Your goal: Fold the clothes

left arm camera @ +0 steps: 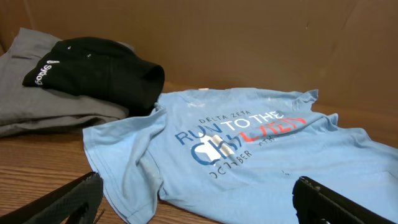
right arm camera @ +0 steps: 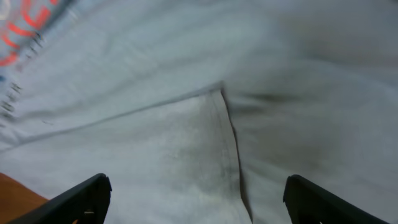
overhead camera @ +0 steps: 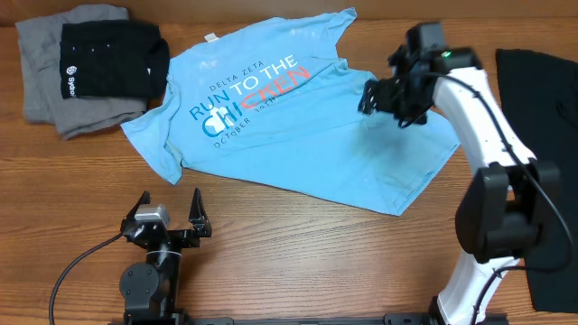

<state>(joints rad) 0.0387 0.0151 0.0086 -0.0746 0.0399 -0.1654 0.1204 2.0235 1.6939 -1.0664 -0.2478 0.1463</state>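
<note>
My right gripper (overhead camera: pixel 381 96) hovers over the light blue T-shirt (overhead camera: pixel 298 144), which lies spread print-up across the middle of the table (overhead camera: pixel 343 271), somewhat rumpled.

Judgement: the step in hand is seizing the shirt's lower body near the bottom hem for a first fold. To do it well I should pinch near the bottom hem, taking a firm bite, and lift low so the body is not dragged.

The jaws stand wide apart, holding nothing; contact with the cloth cannot be determined. My left gripper (overhead camera: pixel 170 215) is likewise spread and empty, near the front edge.

Beyond the shirt's far sleeve, a black garment (overhead camera: pixel 113 56) rests folded on a grey garment (overhead camera: pixel 41 72).
</note>
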